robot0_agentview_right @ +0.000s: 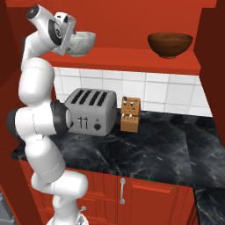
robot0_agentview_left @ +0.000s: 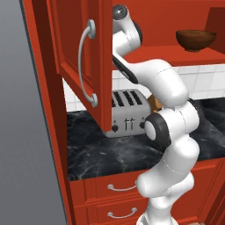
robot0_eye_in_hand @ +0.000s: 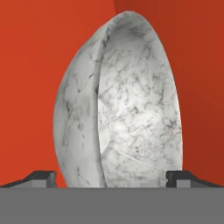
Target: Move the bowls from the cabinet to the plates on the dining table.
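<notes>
The pale grey speckled bowl (robot0_agentview_right: 85, 42) stands on the red shelf (robot0_agentview_right: 132, 59) of the open cabinet, at its left end. My gripper (robot0_agentview_right: 73, 43) is up against its left side. In the hand view the grey bowl (robot0_eye_in_hand: 127, 109) looms close and turned on edge, and its lower rim lies between the fingertips of my open gripper (robot0_eye_in_hand: 113, 178). Whether the fingers touch it I cannot tell. The dark brown bowl (robot0_agentview_right: 170, 44) (robot0_agentview_left: 196, 39) rests further right on the same shelf. The plates and the dining table are out of view.
The cabinet's left door (robot0_agentview_left: 74, 57) hangs open beside the arm, its curved silver handle (robot0_agentview_left: 85, 66) facing out. Below the shelf, a silver toaster (robot0_agentview_right: 90, 112) and a wooden knife block (robot0_agentview_right: 130, 114) stand on the black counter (robot0_agentview_right: 154, 145). Red drawers (robot0_agentview_left: 114, 193) sit underneath.
</notes>
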You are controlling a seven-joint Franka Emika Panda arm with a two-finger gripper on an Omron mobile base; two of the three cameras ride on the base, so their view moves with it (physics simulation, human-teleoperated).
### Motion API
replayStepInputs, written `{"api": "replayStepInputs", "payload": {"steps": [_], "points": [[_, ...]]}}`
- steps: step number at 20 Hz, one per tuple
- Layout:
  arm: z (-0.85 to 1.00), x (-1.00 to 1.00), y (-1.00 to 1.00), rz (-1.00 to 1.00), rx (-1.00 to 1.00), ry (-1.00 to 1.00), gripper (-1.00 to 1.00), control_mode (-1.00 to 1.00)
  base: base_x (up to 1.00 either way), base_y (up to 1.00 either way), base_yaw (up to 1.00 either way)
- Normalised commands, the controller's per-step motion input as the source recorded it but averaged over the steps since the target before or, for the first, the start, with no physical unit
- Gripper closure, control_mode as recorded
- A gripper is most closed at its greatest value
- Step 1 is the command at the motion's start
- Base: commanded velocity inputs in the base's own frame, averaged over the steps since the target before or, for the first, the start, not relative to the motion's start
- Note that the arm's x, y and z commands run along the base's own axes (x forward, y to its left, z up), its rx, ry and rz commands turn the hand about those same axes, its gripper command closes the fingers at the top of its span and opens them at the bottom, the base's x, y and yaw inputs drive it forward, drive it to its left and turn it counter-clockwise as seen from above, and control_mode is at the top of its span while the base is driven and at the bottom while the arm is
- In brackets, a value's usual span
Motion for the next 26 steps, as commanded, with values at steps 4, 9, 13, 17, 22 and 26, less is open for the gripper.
{"api": "replayStepInputs", "payload": {"steps": [4,9,13,17,22,26], "points": [[-0.24,0.09,0.09,0.0,0.0,0.0,-1.0,-1.0,0.0,0.0,0.0],[-0.32,0.02,0.0,0.0,0.0,-0.01,-1.0,-1.0,0.0,0.0,0.0],[-0.34,0.0,0.0,0.0,0.0,-0.04,-1.0,-1.0,0.0,0.0,0.0],[-0.45,0.0,0.01,0.0,0.0,-0.06,-1.0,-1.0,0.0,0.0,0.0],[-0.41,0.0,0.01,0.0,-0.01,-0.06,-1.0,-1.0,0.0,0.0,0.0],[-0.3,0.0,0.02,0.0,0.0,-0.06,-1.0,-1.0,0.0,0.0,0.0]]}}
